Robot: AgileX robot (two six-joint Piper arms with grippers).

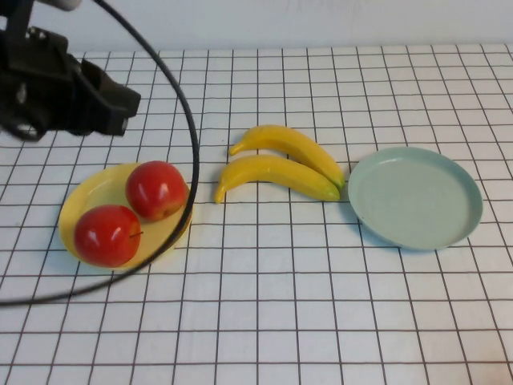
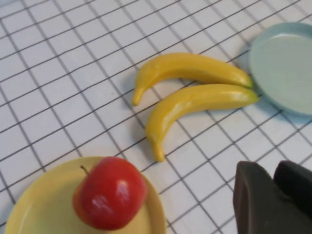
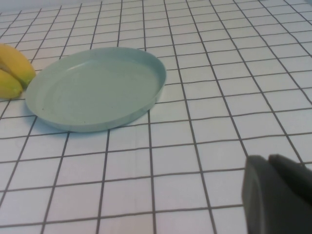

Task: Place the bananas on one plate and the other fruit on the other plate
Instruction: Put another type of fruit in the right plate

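Two red apples (image 1: 156, 189) (image 1: 107, 234) lie on the pale yellow plate (image 1: 86, 192) at the left. Two yellow bananas (image 1: 292, 144) (image 1: 276, 174) lie side by side on the table in the middle, their tips next to the empty pale blue-green plate (image 1: 415, 196) at the right. My left gripper (image 1: 120, 103) hovers behind the yellow plate, shut and empty. In the left wrist view it (image 2: 273, 170) is above bare table, with one apple (image 2: 109, 192) and both bananas (image 2: 192, 68) in sight. My right gripper (image 3: 268, 161) shows only in its wrist view, shut and empty, short of the blue-green plate (image 3: 97, 87).
A black cable (image 1: 191, 160) arcs from the left arm over the yellow plate's right edge and down to the table's left front. The table is a white cloth with a dark grid (image 1: 321, 305). A pale wall runs along the back edge.
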